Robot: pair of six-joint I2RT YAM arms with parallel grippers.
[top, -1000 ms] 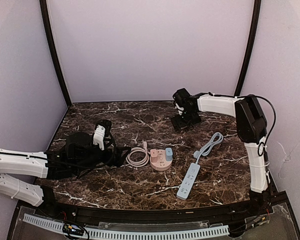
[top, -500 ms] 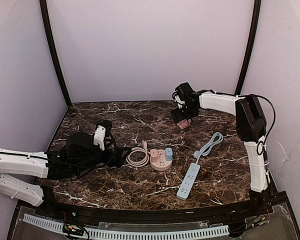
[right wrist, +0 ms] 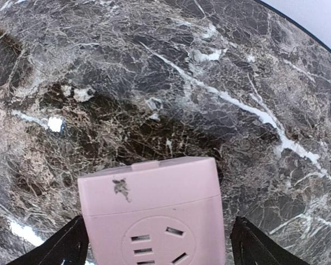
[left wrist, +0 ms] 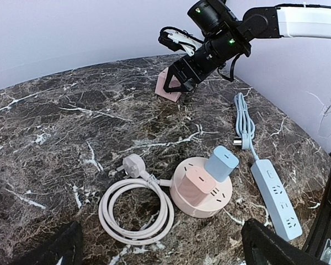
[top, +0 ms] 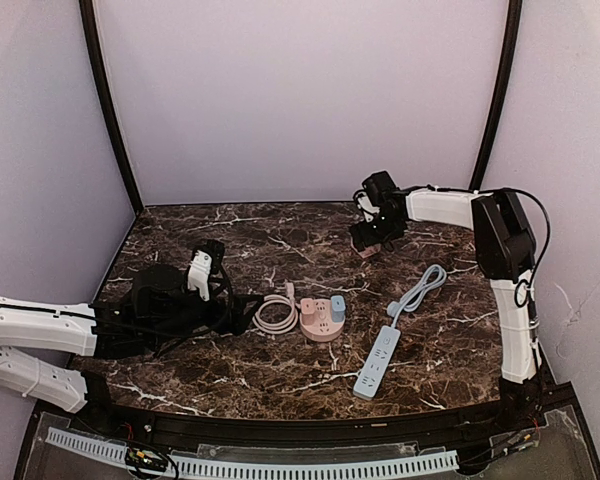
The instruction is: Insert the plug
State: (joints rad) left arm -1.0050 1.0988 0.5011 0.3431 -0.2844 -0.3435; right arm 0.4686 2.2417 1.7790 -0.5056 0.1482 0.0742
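Plug (left wrist: 133, 164) on the marble table (left wrist: 55, 116), front centre, bare stone left and behind, well clear of every edge. Left gripper (top: 230, 308) spread wide, holding nothing. One coiled cable (left wrist: 135, 212); one round pink socket (left wrist: 204, 199) just right, pink adapter (left wrist: 197, 180) and blue adapter (left wrist: 220, 163) atop; one pink cube (right wrist: 149, 193) between the right gripper's closing fingers, far back; one blue strip (left wrist: 276, 199). Plug head pale, rounded-triangular.

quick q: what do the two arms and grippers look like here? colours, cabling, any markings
Both arms: white tubular links, black joint housings. The left arm has a white piece on its black wrist; the left gripper is black. The right arm has a black cable looping off its elbow; the right gripper is black, with two green lights and black cables behind it. No readable markings.
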